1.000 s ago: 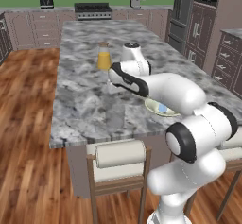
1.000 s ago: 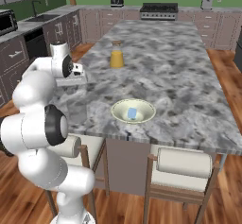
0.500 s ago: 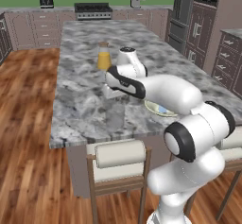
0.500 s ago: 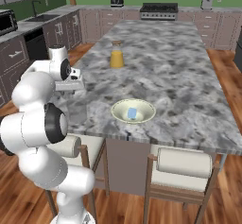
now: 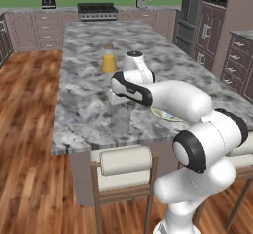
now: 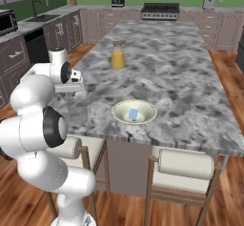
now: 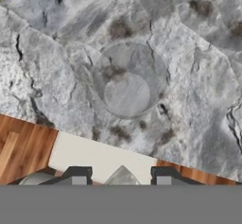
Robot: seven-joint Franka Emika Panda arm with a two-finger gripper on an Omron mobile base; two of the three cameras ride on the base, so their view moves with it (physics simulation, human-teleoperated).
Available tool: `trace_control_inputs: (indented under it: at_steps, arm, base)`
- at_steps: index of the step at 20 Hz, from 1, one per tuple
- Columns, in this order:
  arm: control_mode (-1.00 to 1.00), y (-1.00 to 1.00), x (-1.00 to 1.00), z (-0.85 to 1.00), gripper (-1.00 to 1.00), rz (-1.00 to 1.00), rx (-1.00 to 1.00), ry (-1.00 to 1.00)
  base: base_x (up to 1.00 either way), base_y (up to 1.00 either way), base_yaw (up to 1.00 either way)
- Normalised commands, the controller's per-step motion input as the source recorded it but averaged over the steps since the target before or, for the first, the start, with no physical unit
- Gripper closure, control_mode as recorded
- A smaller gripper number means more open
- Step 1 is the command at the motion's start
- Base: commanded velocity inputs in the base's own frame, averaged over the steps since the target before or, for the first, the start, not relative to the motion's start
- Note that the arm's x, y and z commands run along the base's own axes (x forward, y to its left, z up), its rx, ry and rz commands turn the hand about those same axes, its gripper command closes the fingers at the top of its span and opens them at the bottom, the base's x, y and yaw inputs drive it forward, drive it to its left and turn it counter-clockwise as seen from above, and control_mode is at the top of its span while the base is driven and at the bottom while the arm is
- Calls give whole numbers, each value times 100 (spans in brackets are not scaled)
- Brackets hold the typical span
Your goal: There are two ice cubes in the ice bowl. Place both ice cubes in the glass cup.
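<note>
Shifted toward the tabletop's (image 6: 190,77) near edge, the claw (image 7: 121,176) hovers above the glass cup (image 7: 130,79), holding an ice cube between its fingers.

Nothing here can be read: no words, labels, brand marks, numbers or signs stand on anything in these views.
</note>
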Motion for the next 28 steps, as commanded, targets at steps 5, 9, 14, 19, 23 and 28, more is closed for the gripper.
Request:
trace_control_inputs:
  at_steps: [5,9,14,19,23,28]
  arm:
    - [-100,-5,5,0,100,-2,6,-6]
    - [-100,-13,31,0,100,-4,6,-11]
    - [-100,-3,32,0,100,-1,7,-6]
    - [-100,0,4,0,100,0,18,-1]
    - [-100,0,8,0,100,0,0,0]
    - [-100,0,8,-9,100,0,-1,0]
  base:
    - [0,0,0]
    - [0,0,0]
    - [0,0,0]
    - [0,0,0]
    - [0,0,0]
    - [0,0,0]
